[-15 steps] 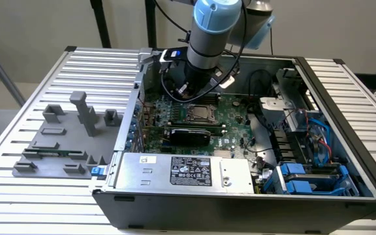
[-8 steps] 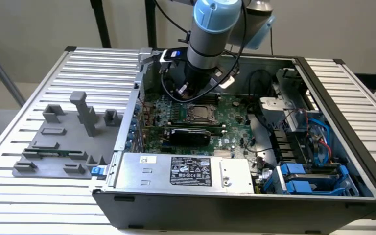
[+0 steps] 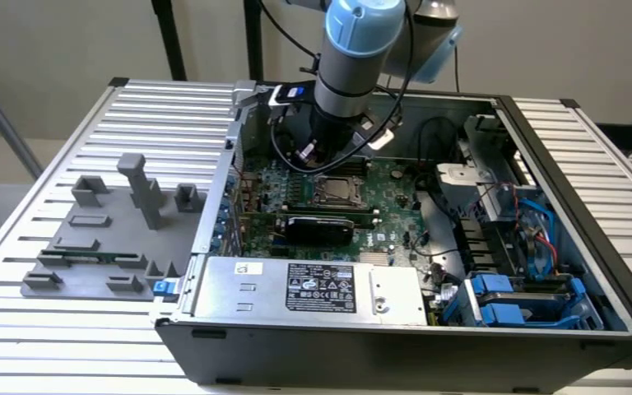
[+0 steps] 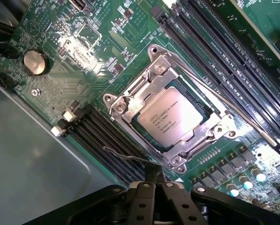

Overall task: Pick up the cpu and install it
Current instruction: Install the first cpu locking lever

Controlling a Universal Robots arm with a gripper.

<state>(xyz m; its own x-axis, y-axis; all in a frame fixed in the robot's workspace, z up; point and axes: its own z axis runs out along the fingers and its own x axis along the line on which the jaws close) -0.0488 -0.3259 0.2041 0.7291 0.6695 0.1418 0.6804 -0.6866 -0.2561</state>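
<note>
Silvery-beige metal formed the top of the cpu (image 4: 170, 117), which lay flat and level inside the metal socket frame (image 4: 126, 101) on the green motherboard (image 4: 79, 75). Printed lettering faced upward on its top. Black memory slots (image 4: 215, 51) ran along both sides of the socket, and a round coin battery (image 4: 34, 62) sat well apart from it. The hand (image 4: 154, 172) hung above the board just beside one corner of the frame, its fingers pressed together and holding nothing. The arm (image 3: 349, 74) stood over the socket within the open computer case (image 3: 404, 350). Grey fixture blocks (image 3: 141, 193) rested on the slatted surface (image 3: 85, 350), to the exterior view's left of the case.
</note>
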